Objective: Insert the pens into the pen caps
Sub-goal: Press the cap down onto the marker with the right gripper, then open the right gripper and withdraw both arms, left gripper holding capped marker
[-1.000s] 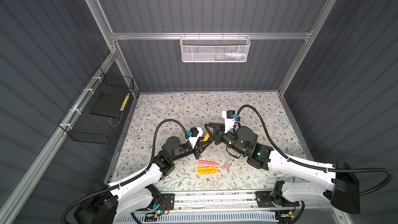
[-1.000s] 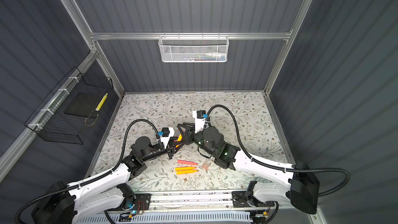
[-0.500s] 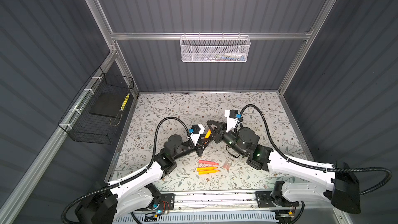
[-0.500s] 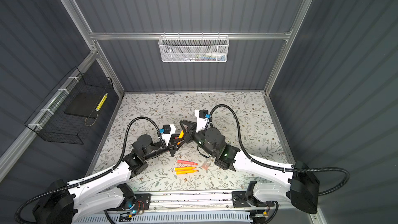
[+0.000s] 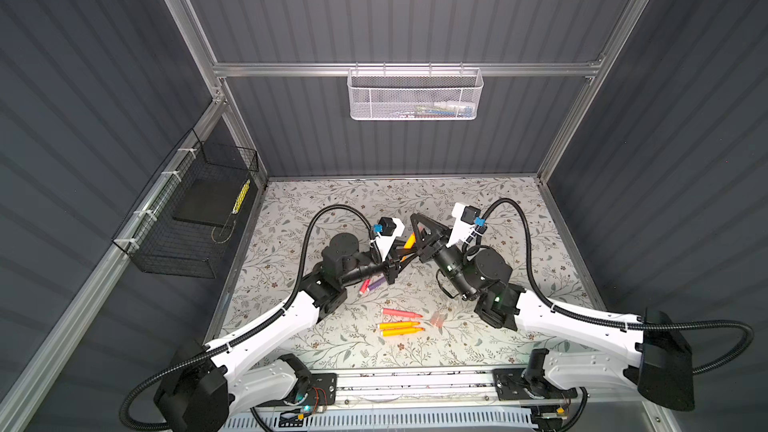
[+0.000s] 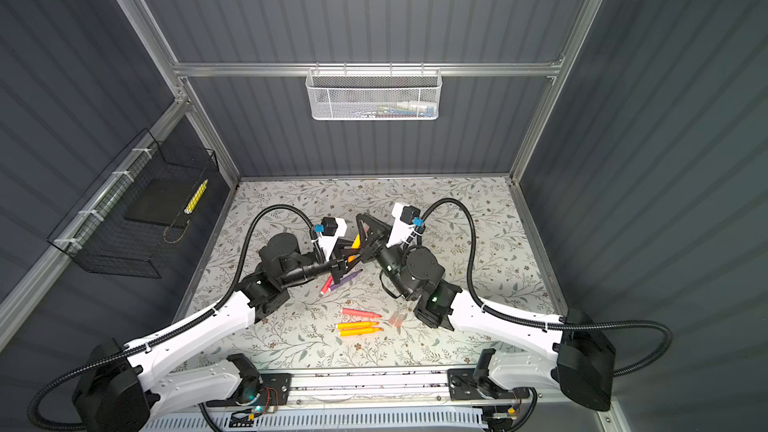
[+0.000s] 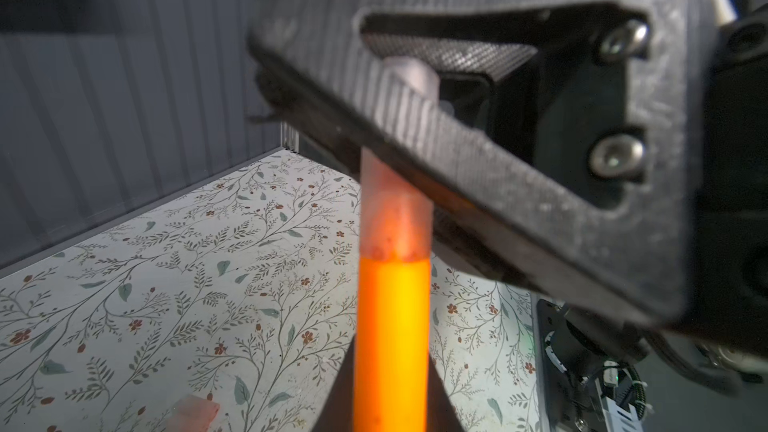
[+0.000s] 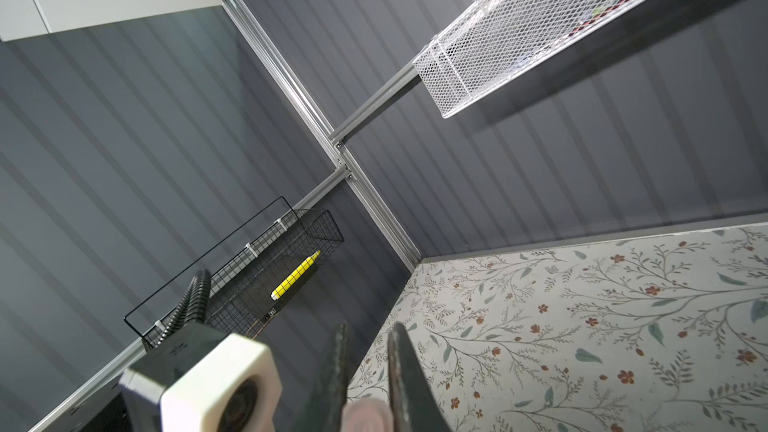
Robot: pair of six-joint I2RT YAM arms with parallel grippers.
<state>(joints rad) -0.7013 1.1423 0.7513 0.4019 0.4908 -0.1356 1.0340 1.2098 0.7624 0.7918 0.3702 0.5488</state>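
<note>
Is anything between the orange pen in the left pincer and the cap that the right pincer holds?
Nothing visible. In the left wrist view the orange pen has its tip already inside the translucent cap, which the right pincer clamps. The left pincer grips the pen's barrel.

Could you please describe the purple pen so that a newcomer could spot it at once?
Start at the flower-patterned table, then find the left arm reaching in from the near edge. Just beside its black forearm, towards the table's middle, two pens lie side by side at a slant: a pink pen and the purple pen, the only purple one in view.
</note>
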